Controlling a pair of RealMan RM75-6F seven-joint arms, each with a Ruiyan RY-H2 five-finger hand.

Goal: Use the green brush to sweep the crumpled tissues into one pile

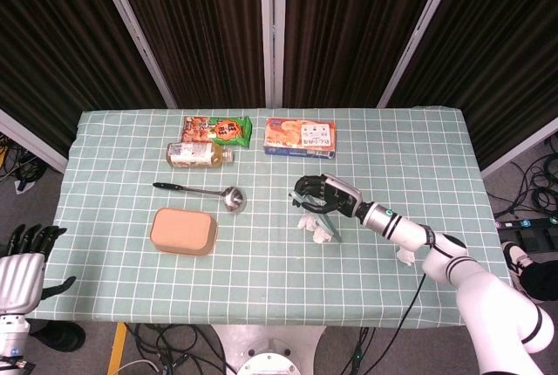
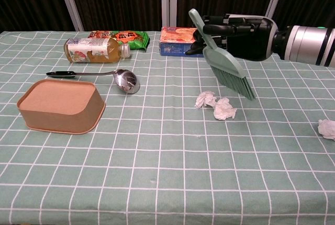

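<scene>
Right hand [image 2: 238, 37] gripping the green brush [image 2: 224, 64] above the table [image 2: 157, 183].
Its bristles hang just beside two crumpled tissues [image 2: 216, 104] mid-table; a third tissue [image 2: 327, 128] lies toward the right edge.

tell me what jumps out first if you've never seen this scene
The right robot hand holds a green brush tilted over the middle of the table, bristles just right of two crumpled tissues lying close together. A third tissue lies alone near the table's right edge. On the left sit a tan box, a ladle and a bottle on its side.
</scene>
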